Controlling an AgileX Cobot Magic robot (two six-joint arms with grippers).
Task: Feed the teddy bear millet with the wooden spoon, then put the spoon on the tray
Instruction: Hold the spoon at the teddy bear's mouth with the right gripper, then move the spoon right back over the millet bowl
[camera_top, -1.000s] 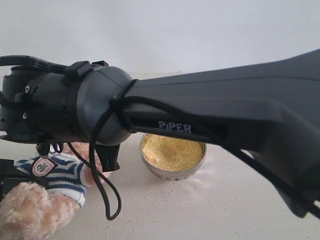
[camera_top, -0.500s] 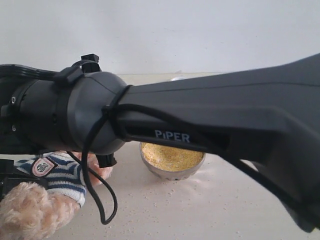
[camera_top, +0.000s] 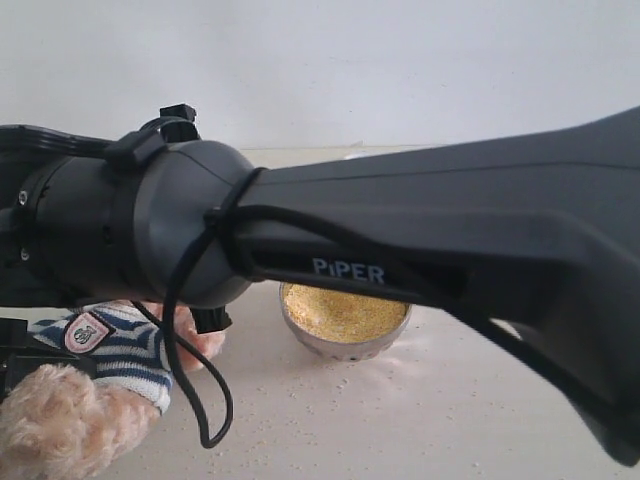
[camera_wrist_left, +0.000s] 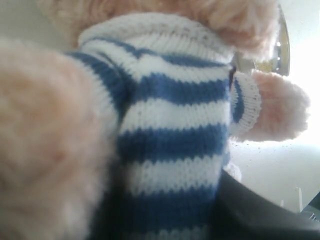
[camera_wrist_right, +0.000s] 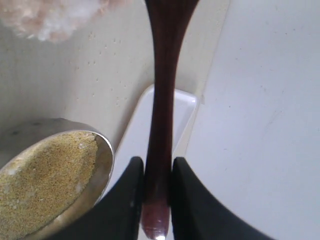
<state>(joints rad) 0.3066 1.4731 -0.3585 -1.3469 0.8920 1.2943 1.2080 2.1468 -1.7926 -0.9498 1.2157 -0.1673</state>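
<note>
— What do your left fingers hold?
— I cannot tell. The teddy bear (camera_wrist_left: 170, 145) in its striped shirt fills everything just before my left gripper.
— And the right?
— My right gripper (camera_wrist_right: 157, 175) is clamped on the wooden spoon (camera_wrist_right: 162, 90), near its handle's end. Beside my fingers (camera_wrist_right: 125, 200) the steel bowl (camera_wrist_right: 106, 160) holds millet (camera_wrist_right: 45, 180). Beyond them lies the white tray (camera_wrist_right: 136, 135).

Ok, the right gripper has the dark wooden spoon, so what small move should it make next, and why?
Probably ease the dark reddish-brown wooden spoon a little closer to the fluffy light-brown teddy bear. The right gripper is shut on its handle, its far end leaves the frame beside the bear's fur, and whether it is loaded is hidden.
</note>
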